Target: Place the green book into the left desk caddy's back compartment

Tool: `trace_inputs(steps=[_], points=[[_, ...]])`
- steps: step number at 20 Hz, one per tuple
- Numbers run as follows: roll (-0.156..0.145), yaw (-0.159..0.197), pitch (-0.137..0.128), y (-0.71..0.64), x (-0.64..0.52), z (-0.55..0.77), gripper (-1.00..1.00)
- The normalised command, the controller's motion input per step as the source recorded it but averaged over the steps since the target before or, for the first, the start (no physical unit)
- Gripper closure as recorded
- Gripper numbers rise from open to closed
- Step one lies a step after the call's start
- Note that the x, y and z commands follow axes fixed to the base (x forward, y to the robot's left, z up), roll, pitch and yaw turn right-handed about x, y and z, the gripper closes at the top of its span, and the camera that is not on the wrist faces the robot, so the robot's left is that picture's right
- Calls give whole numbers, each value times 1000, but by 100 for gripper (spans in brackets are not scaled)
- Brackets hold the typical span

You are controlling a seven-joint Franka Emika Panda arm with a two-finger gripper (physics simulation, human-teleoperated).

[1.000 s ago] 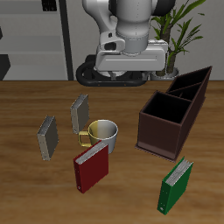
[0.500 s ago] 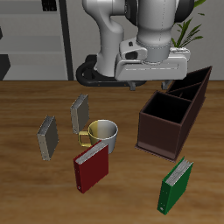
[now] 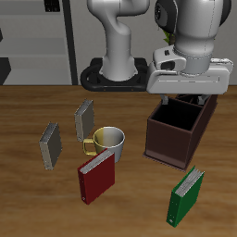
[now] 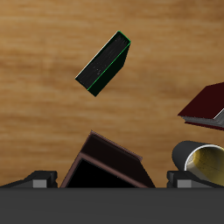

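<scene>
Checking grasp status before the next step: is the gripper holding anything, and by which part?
Nothing is held. The green book stands untouched on the table near its front edge, while the gripper hangs above the left desk caddy.

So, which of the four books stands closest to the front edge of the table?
The green book: it stands alone in front of the dark brown caddy, nearer the front edge than the red book and both grey books.

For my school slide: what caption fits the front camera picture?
Robot gripper hovers above the desk caddy; green book waits upright.
</scene>
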Motion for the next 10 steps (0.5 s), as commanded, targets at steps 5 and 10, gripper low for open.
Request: trace_inputs(steps=[5, 10], points=[[-56, -54, -10, 152, 310, 36, -100], [-34, -51, 0, 9, 344, -54, -100]])
